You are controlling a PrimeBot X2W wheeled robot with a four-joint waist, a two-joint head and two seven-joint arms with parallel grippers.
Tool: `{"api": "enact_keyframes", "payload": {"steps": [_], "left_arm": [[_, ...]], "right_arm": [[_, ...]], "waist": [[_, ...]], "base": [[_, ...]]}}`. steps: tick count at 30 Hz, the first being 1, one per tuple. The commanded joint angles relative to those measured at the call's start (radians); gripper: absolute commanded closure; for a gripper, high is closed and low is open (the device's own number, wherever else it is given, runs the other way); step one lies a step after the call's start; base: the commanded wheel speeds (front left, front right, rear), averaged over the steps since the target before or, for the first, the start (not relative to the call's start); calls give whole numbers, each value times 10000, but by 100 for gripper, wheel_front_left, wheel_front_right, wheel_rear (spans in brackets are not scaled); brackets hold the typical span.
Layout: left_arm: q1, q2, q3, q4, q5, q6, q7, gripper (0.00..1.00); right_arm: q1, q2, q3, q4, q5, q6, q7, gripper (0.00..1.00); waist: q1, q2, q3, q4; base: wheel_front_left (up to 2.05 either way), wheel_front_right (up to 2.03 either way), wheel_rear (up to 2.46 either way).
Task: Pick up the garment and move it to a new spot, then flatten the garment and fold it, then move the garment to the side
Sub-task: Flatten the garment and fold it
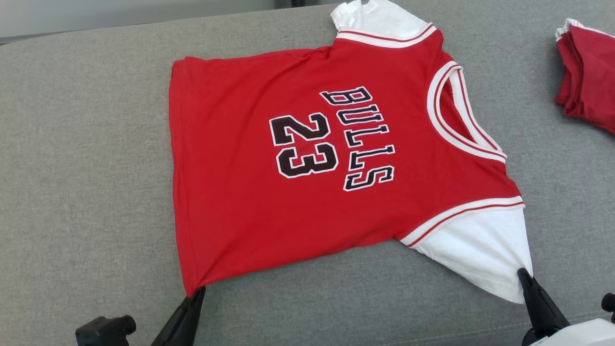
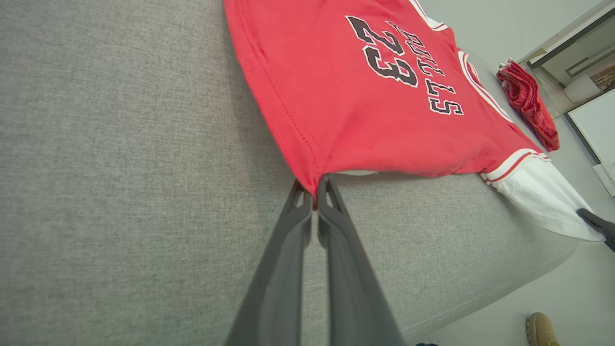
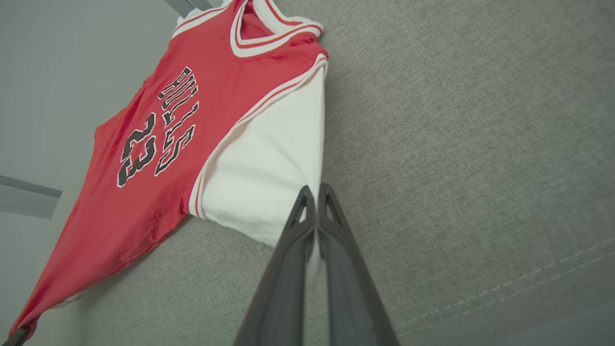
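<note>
Mid-frame lay the red jersey [image 1: 307, 158]. Lower left, the left gripper [image 1: 198, 290] clamped its hem corner [image 1: 192, 281]; lower right, the right gripper [image 1: 522, 274] clamped its white sleeve [image 1: 480, 245].

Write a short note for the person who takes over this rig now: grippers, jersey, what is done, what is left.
The left gripper is shut on the jersey at its red hem corner; the right gripper is shut on the tip of the near white sleeve.
The jersey lies spread, print up, on the grey cushion; a folded red pile sits at the far right.
Done: jersey laid out, nearly flat.
Left: fold it, then move it aside.
</note>
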Motion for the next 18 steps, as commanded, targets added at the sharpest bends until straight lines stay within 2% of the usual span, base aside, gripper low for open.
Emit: {"api": "enact_keyframes", "payload": {"steps": [1, 6, 13, 18], "left_arm": [[62, 123, 91, -157, -118, 59, 48, 100], [-716, 154, 143, -610, -228, 64, 633, 100], [-2125, 198, 389, -583, -827, 187, 1987, 100], [-3551, 151, 439, -237, -1154, 363, 3234, 100]], "right_arm": [[34, -33, -96, -72, 74, -9, -23, 100], [-786, -24, -354, -245, 93, -9, 187, 100], [-2894, -21, -546, -229, -215, -9, 1171, 100], [-4624, -23, -662, 279, -1059, -8, 1985, 100]], "waist": [[1, 0, -12, 82], [1, 0, 49, 202], [1, 0, 248, 224], [1, 0, 694, 320]], "base": [[0, 0, 0], [0, 0, 0], [0, 0, 0], [0, 0, 0]]}}
